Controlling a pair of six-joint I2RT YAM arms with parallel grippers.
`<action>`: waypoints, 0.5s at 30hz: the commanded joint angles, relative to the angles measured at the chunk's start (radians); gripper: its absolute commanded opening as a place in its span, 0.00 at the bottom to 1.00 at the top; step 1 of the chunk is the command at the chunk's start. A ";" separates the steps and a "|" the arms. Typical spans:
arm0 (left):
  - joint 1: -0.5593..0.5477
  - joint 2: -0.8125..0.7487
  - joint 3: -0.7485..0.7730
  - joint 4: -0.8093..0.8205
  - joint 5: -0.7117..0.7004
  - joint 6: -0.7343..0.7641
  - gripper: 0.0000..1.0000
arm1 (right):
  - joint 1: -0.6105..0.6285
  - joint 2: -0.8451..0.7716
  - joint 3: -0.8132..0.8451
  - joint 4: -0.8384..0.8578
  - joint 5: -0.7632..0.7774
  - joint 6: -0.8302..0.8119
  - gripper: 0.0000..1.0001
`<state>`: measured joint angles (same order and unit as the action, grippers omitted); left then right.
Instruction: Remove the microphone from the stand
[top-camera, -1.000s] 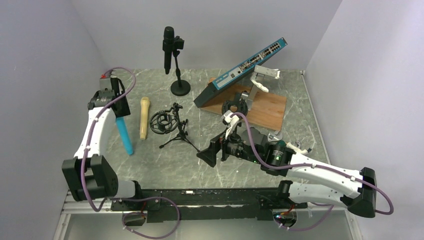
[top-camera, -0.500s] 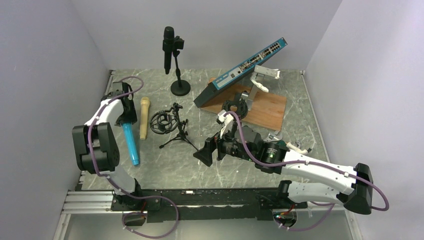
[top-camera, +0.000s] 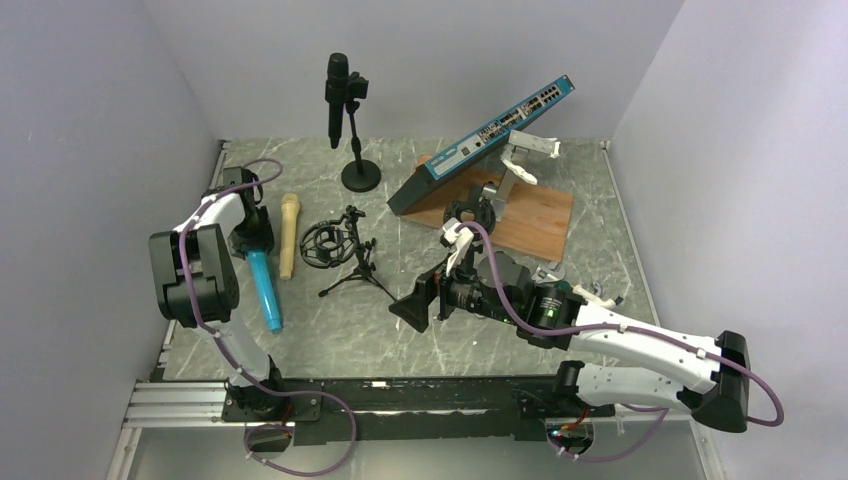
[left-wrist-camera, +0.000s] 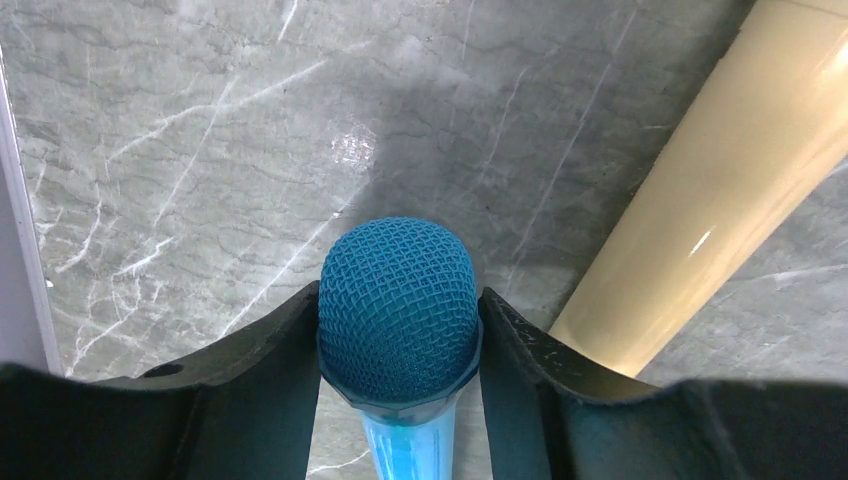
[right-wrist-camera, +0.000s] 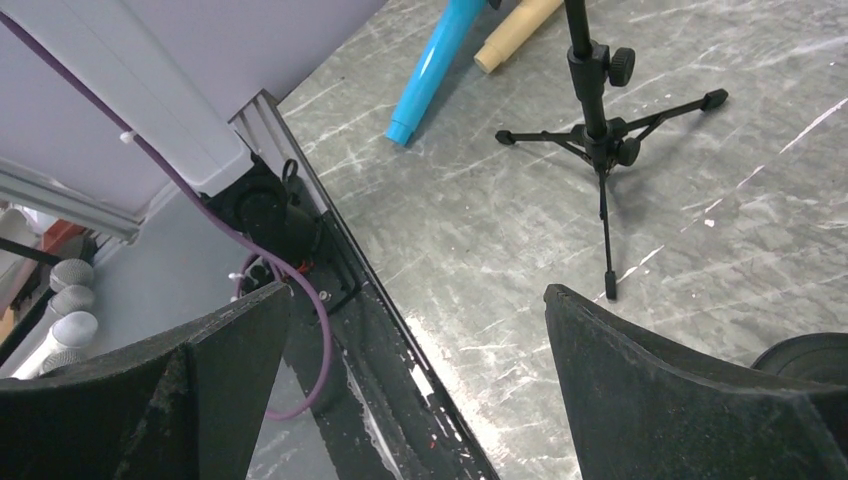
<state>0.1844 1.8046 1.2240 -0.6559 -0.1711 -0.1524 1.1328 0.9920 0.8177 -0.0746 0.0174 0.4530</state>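
Note:
A blue microphone (top-camera: 264, 290) lies slanted on the marble table at the left, its tail toward the near edge. My left gripper (top-camera: 252, 240) is shut on its mesh head (left-wrist-camera: 397, 300), one finger on each side, low over the table. A beige microphone (top-camera: 288, 235) lies right beside it and also shows in the left wrist view (left-wrist-camera: 700, 200). The small black tripod stand (top-camera: 345, 262) with its ring shock mount holds no microphone. My right gripper (top-camera: 415, 305) is open and empty, to the right of the tripod (right-wrist-camera: 600, 130).
A black microphone (top-camera: 337, 95) sits clipped in a round-base stand at the back. A blue network switch (top-camera: 485, 140) leans over a wooden board (top-camera: 530, 220) at the right. The table's front rail (right-wrist-camera: 400, 350) and cables lie below my right gripper.
My left arm has lowered and drawn back, laying the blue microphone from a steep tilt down toward the table. My right gripper has shifted slightly near the tripod.

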 joint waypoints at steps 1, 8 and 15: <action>0.000 -0.007 0.030 0.011 0.030 -0.003 0.51 | 0.002 -0.035 0.028 0.023 0.001 -0.003 1.00; 0.000 -0.009 0.021 0.015 0.056 -0.007 0.68 | 0.001 -0.031 0.031 0.021 0.000 0.001 1.00; -0.001 -0.024 0.018 0.022 0.071 -0.012 0.72 | 0.001 -0.041 0.029 0.012 0.014 0.004 1.00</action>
<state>0.1844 1.8050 1.2240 -0.6525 -0.1249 -0.1528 1.1328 0.9756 0.8177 -0.0753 0.0181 0.4538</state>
